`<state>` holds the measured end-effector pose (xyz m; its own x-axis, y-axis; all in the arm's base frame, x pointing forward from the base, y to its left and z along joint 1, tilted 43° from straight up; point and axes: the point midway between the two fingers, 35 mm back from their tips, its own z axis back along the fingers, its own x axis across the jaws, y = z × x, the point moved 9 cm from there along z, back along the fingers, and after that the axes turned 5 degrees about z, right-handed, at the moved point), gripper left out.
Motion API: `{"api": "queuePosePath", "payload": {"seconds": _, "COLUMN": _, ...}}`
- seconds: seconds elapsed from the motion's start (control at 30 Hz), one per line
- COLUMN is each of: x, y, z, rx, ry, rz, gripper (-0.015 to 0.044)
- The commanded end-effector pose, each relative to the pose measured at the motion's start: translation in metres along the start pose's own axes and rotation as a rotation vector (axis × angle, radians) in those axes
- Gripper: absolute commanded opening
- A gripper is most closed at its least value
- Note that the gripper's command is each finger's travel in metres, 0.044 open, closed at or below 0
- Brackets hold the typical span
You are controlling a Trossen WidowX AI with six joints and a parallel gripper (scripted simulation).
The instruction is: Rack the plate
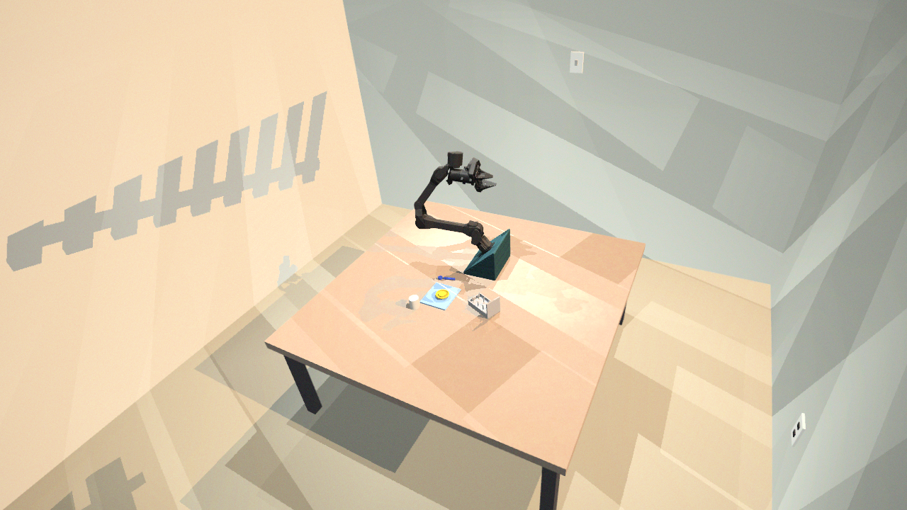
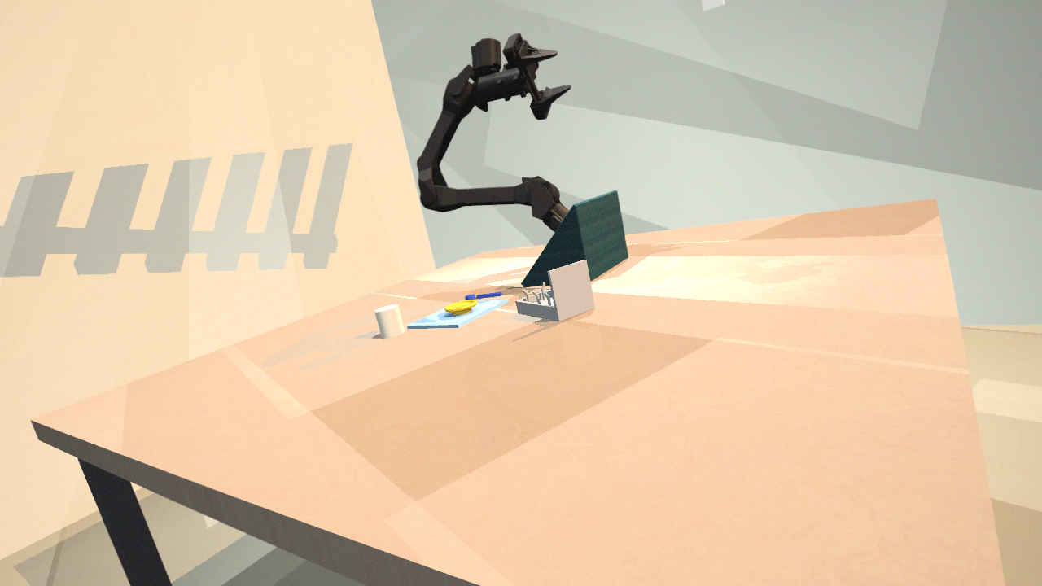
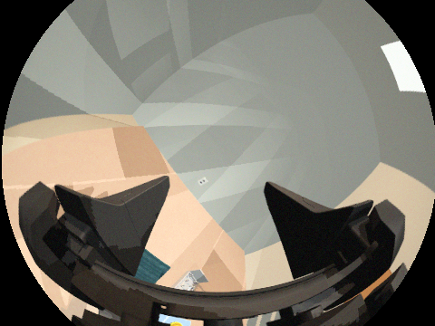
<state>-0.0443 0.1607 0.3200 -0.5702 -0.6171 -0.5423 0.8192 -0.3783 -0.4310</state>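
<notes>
The yellow plate (image 1: pixel 441 295) (image 2: pixel 461 308) lies flat on a light blue mat (image 1: pixel 435 305) (image 2: pixel 431 323). A sliver of the plate also shows at the bottom edge of the wrist view (image 3: pixel 177 323). The dish rack (image 1: pixel 492 307) (image 2: pixel 573 291) (image 3: pixel 198 276) stands beside the mat, grey with a tall pale end panel and thin upright rails. No plate stands in it. My gripper (image 1: pixel 495 180) (image 2: pixel 563 71) (image 3: pixel 217 184) is open and empty, high above the table and well away from plate and rack, with its fingers pointing sideways.
A white cup (image 1: pixel 413 302) (image 2: pixel 389 321) stands beside the mat, on the side away from the rack. A blue utensil (image 1: pixel 446 278) (image 2: pixel 484 295) lies between the mat and the arm's base. The dark green wedge (image 1: pixel 499 258) (image 2: pixel 601 237) (image 3: pixel 151 267) carries the arm, close behind the rack.
</notes>
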Motion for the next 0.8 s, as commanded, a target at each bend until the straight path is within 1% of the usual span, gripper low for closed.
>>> {"api": "queuePosePath", "payload": {"seconds": 0.0, "x": -0.012, "y": 0.009, "z": -0.012, "rx": 0.092, "ry": 0.034, "rz": -0.095, "gripper": 0.04}}
{"api": "queuePosePath", "payload": {"seconds": 0.37, "x": -0.045, "y": 0.044, "z": -0.037, "rx": 0.331, "ry": 0.122, "rz": -0.358, "gripper": 0.04}}
{"api": "queuePosePath", "payload": {"seconds": 0.77, "x": -0.076, "y": 0.098, "z": -0.052, "rx": 0.587, "ry": 0.224, "rz": -0.638, "gripper": 0.04}}
